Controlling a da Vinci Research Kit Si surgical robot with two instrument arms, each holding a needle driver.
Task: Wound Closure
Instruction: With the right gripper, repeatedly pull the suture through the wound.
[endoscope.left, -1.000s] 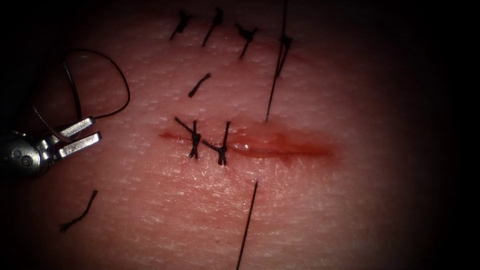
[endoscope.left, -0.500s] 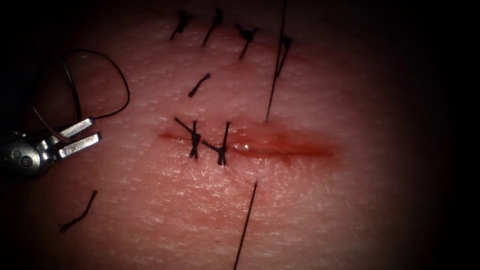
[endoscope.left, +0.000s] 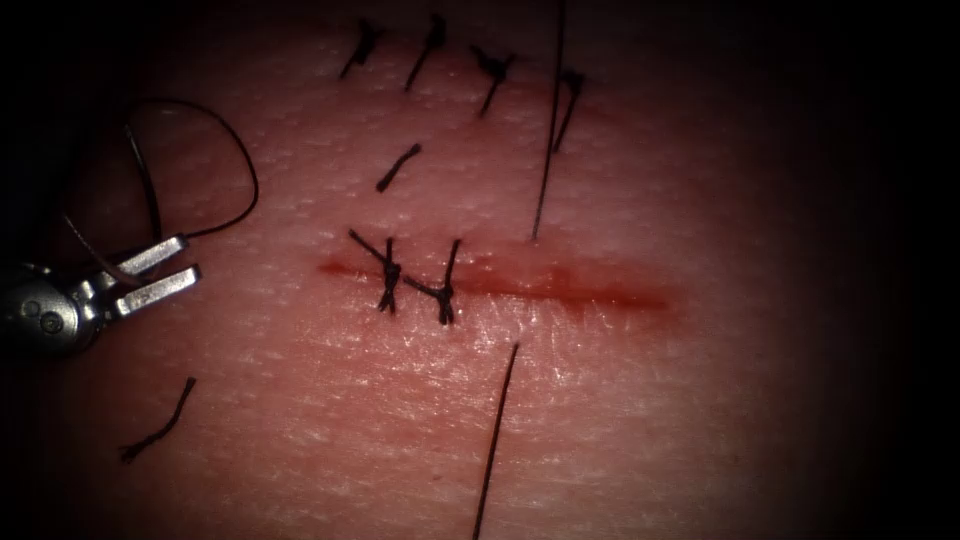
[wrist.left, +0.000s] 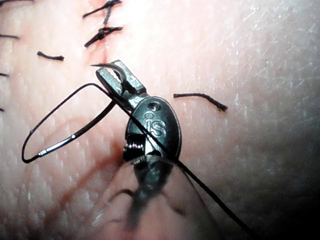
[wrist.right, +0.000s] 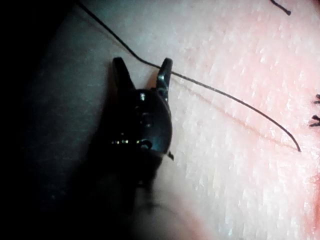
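**A:** Starting at the left tool (endoscope.left: 192, 255), what does it hold?

**B:** It has the needle (wrist.left: 60, 144). In the endoscope view the two jaws stand a little apart, roughly parallel, with the needle caught between them. In the left wrist view the grip is close to one end of the curve. A short hooked bit pokes past the jaws, and the rest of the curve sweeps away to the silvery end where the thread (endoscope.left: 545, 150) joins.

**A:** Is the needle in the tissue (endoscope.left: 650, 420)?

**B:** No. It hangs free with the tool, well to the left of the cut (endoscope.left: 580, 292). A loose loop of thread curls above the jaws.

**A:** And the right tool (wrist.right: 142, 65)?

**B:** The right wrist view shows its jaws spread wide and holding nothing. A strand of thread crosses right by the tip of one jaw, but I cannot tell whether it touches.

**A:** What about further out, at the cut itself?

**B:** Two knots (endoscope.left: 388, 282) sit across its left part. The right part is unstitched, with red fluid (endoscope.left: 620, 297) along it. A straight strand of thread meets the tissue just above the cut, right of the knots, and another runs away below it. Short cut ends (endoscope.left: 160, 428) lie on the tissue, one near the left tool and one above the knots.
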